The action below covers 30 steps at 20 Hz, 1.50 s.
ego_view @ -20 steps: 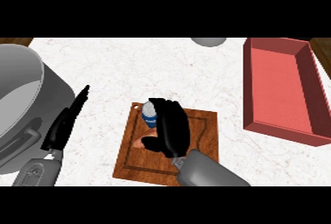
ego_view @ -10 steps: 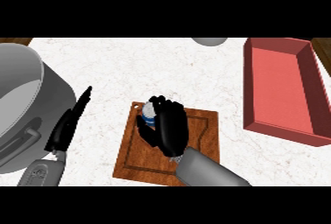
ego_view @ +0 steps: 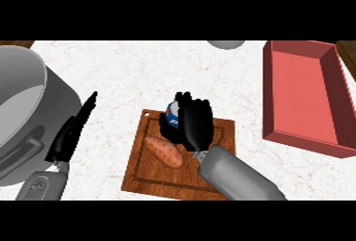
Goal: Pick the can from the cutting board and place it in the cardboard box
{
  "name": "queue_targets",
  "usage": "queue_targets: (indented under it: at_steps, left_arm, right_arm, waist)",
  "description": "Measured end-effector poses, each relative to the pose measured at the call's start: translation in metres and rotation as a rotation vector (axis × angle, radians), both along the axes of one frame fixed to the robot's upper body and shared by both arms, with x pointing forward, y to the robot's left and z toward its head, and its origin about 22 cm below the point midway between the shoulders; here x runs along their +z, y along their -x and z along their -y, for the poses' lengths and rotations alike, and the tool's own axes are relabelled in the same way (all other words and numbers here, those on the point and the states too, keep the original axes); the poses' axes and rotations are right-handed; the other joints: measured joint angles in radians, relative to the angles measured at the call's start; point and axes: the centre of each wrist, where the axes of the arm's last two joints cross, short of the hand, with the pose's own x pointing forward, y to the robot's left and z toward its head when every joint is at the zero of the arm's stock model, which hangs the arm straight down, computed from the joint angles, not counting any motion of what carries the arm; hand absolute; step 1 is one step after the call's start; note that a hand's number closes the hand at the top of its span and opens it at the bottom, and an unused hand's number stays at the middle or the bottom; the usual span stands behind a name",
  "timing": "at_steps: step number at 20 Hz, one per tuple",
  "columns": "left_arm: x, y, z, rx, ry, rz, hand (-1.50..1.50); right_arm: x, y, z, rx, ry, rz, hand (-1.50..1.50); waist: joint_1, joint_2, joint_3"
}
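Over the cutting board (ego_view: 149, 176) the right robot hand (ego_view: 193, 123), the nearer one, has its fingers closed round the can, grasping it. The can (ego_view: 172, 112), partly hidden, shows at the hand's left side near the board's far edge. The left robot hand (ego_view: 69, 136) rests open at the left. The cardboard box (ego_view: 299, 139) lies well to the right.

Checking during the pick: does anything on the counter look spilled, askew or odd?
Nothing looks spilled or damaged. The can is held over the cutting board, partly hidden by the right hand; a sweet potato lies slantwise on the board.
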Motion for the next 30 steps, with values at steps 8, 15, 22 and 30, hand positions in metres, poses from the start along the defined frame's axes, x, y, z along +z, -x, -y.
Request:
queue_targets:
  at_steps: [8, 15, 22, 30]
  left_arm:
    - [-0.006, 0.006, -0.004, 0.012, -0.002, -0.009, 0.0]
    - [-0.006, 0.007, -0.012, 0.029, -0.002, -0.012, 0.0]
    - [-0.009, 0.007, -0.01, 0.029, -0.003, -0.008, 0.0]
    - [-0.006, 0.006, -0.01, 0.02, -0.009, -0.004, 0.0]
  right_arm:
    - [0.07, -0.045, 0.032, -0.043, 0.137, -0.169, 1.5]
    - [0.152, -0.039, 0.05, -0.181, 0.169, -0.062, 1.5]
    - [0.207, -0.036, 0.097, -0.317, 0.103, 0.027, 1.5]
    - [0.226, -0.037, 0.166, -0.47, 0.067, 0.026, 1.5]
  waist:
    - [-0.013, 0.0, -0.001]
    - [-0.025, -0.004, -0.001]
    - [-0.025, -0.002, -0.001]
    - [-0.02, 0.001, -0.001]
